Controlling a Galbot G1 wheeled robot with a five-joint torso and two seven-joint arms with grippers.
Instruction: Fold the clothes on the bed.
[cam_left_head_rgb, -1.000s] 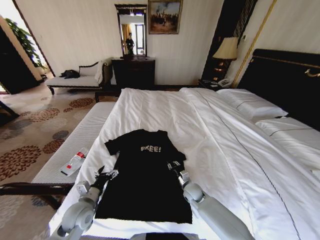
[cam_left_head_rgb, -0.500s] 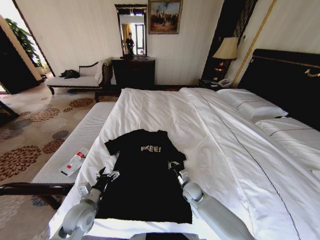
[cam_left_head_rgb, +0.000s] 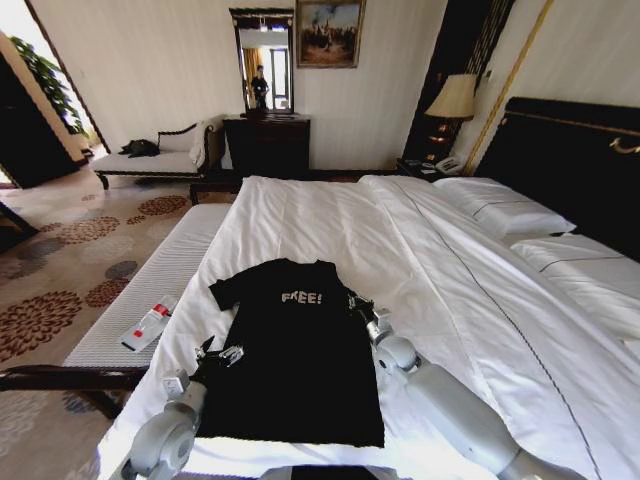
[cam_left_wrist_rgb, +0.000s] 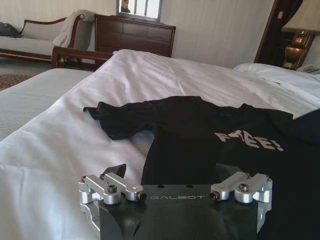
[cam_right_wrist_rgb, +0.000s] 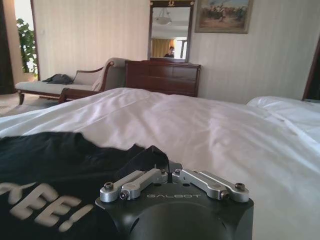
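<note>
Black cotton T-shirt (cam_left_head_rgb: 296, 350) lies flat, print up, on the bed (cam_left_head_rgb: 330, 215) near its foot edge. Its long axis runs from the collar, the end toward the mirror wall, down to the hem nearest you. Your left hand (cam_left_head_rgb: 218, 355) sits at the shirt's left side seam, below the left sleeve, fingers spread open. Your right hand (cam_left_head_rgb: 362, 308) is moving at the right sleeve, jaws drawn together; you cannot tell whether cloth is pinched. In my judgement the right hand is nearer a sleeve.
</note>
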